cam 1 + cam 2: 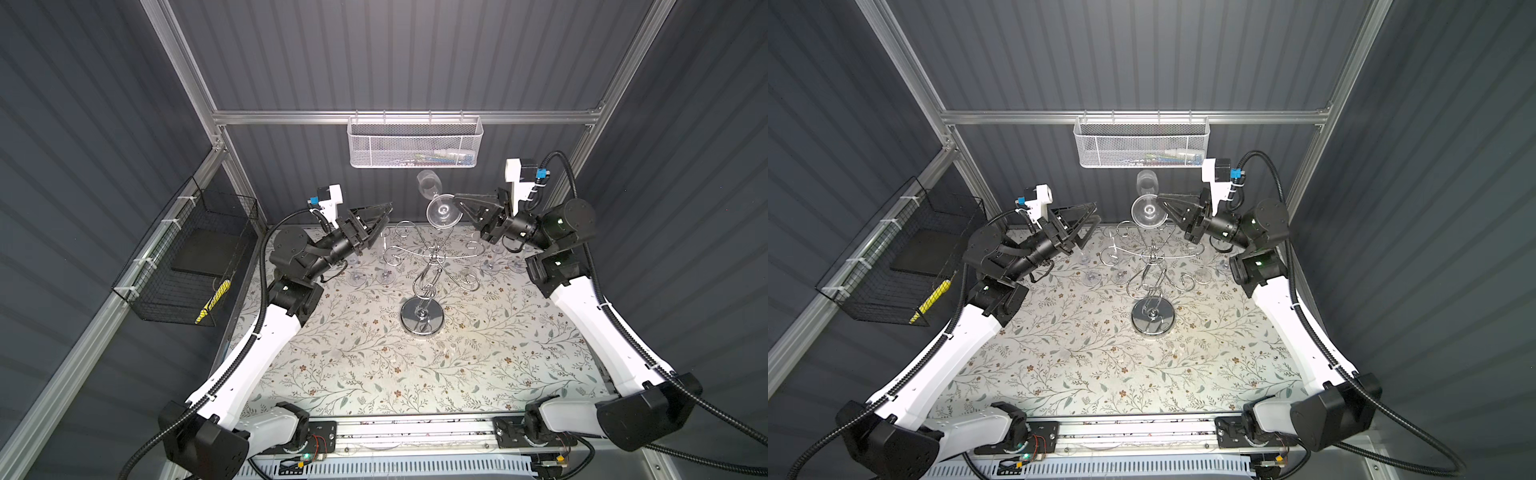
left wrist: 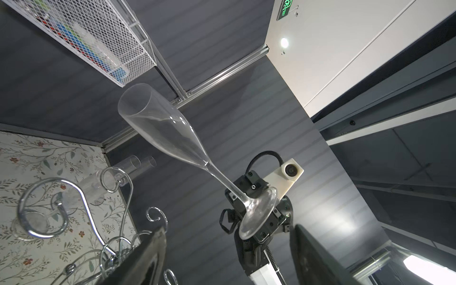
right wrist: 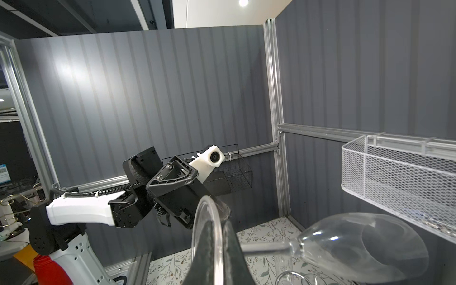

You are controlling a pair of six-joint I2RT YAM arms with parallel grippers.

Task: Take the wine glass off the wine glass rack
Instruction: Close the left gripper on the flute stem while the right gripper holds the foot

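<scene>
The right gripper (image 1: 455,202) is pinching the glass (image 1: 432,195) by the rim of its foot. In the right wrist view its two dark fingers (image 3: 209,249) sit pressed on either side of the clear disc. The glass hangs in the air above the far side of the rack (image 1: 415,322), touching none of the scroll arms, so it is already off the rack. It is tilted well over, with the stem running away from the fingers and the bowl pointing toward the back wall, just under the white basket (image 1: 415,145). The left wrist view shows the same: the glass (image 2: 170,138) is held out by its foot with open air all round it.

The left gripper (image 1: 384,211) is spread wide and empty. It hovers on the other side of the rack, facing the glass but apart from it.

The step in hand looks like the carry after the lift-off, with a handover to the left gripper still to come. The next move calls for the left gripper to close on the glass, then the right one to let go. A pinch on a thin foot rim gives poor hold on a long glass, so a quick swing could let it slip. The path must also stay clear of the scroll arms and of the other clear glasses (image 1: 386,276) that show faintly around the rack.
</scene>
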